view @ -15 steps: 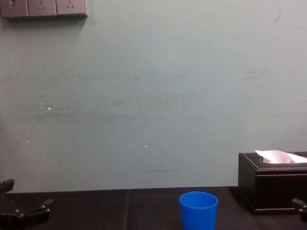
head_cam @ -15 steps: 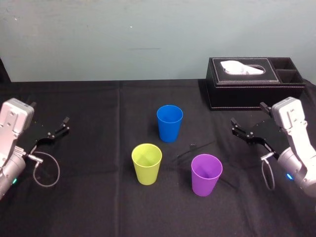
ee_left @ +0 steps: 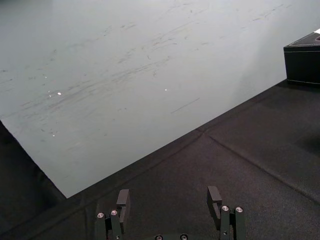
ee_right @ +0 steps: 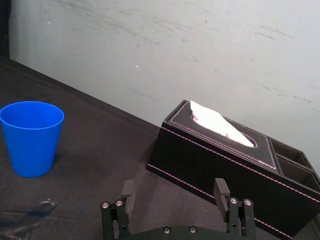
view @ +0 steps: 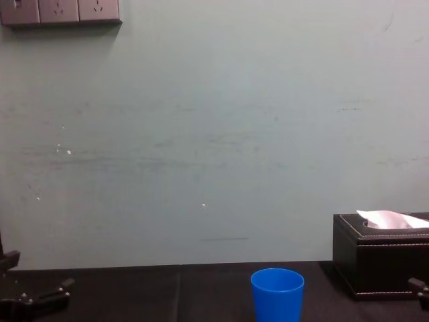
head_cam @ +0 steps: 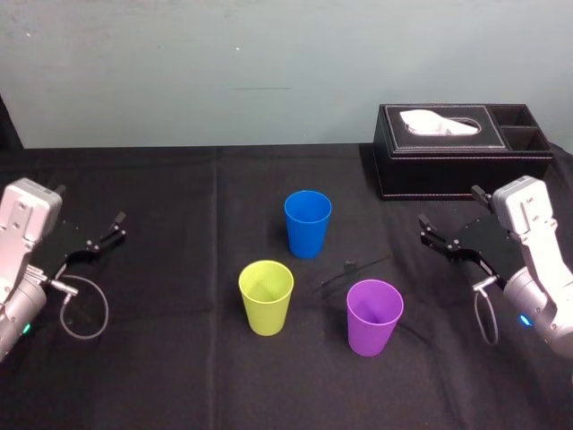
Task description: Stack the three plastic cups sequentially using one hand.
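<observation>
Three plastic cups stand upright and apart on the black cloth. The blue cup point(head_cam: 307, 224) is farthest back, the yellow-green cup point(head_cam: 266, 296) is front left, and the purple cup point(head_cam: 374, 316) is front right. The blue cup point(ee_right: 31, 137) also shows in the right wrist view and, as the blue cup point(view: 277, 295), in the chest view. My right gripper point(head_cam: 450, 208) hovers to the right of the cups, open and empty, its fingers point(ee_right: 221, 187) wide apart. At the left edge of the table my left gripper point(head_cam: 89, 210) is parked, also open point(ee_left: 168, 196) and empty.
A black tissue box point(head_cam: 461, 152) with a white tissue stands at the back right, behind my right gripper. A small thin scrap point(head_cam: 349, 267) lies on the cloth between the blue and purple cups. A pale wall rises behind the table.
</observation>
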Available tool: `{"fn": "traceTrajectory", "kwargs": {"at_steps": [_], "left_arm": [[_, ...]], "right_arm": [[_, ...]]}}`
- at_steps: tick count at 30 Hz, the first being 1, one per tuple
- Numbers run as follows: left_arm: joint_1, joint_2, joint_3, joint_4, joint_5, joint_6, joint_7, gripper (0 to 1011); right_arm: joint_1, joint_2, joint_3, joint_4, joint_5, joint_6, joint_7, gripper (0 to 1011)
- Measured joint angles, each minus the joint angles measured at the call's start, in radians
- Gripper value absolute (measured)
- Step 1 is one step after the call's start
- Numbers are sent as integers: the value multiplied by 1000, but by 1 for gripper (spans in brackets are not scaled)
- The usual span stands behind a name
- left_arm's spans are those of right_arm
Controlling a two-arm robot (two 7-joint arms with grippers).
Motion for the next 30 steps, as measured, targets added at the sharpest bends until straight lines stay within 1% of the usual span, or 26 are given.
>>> {"fn": "traceTrajectory", "kwargs": {"at_steps": [30], "left_arm": [[0,0,0,0,0,0,0,1010]], "right_arm": [[0,0,0,0,0,0,0,1002]]}}
